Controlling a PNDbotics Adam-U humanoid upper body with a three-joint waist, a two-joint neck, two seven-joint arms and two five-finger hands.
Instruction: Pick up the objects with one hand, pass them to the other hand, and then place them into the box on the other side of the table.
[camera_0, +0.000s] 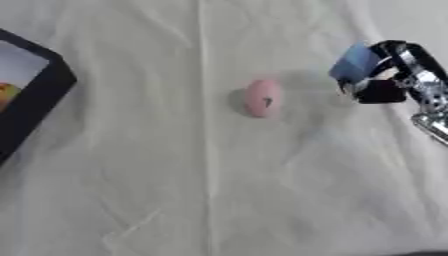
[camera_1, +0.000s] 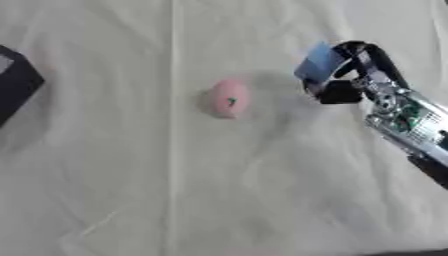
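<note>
- Pink object (camera_0: 262, 98): a small oval thing lying on the cloth (camera_0: 175, 190) near the middle of the table, with a small dark mark on its face. Nothing touches it.
- Right hand (camera_1: 350, 75): comes in from the right edge, black fingers and a silver wrist behind them. It sits to the right of the pink object, near it but apart.
- Blue object (camera_1: 318, 62): a thick, light-blue block held in the right hand, the fingers curled round it so that it sticks out toward the left, on the side facing the pink object. It is lifted off the cloth.
- Box (camera_0: 35, 95): black-walled, at the left edge, well apart from the pink object and the hand. Only part of it shows; its inside is pale, with a bit of orange and yellow (camera_0: 5, 94) just visible at the edge of the left eye view.
- Cloth: white and creased, with a long fold running down just left of the pink object.
- Left hand: shows in neither view.
</note>
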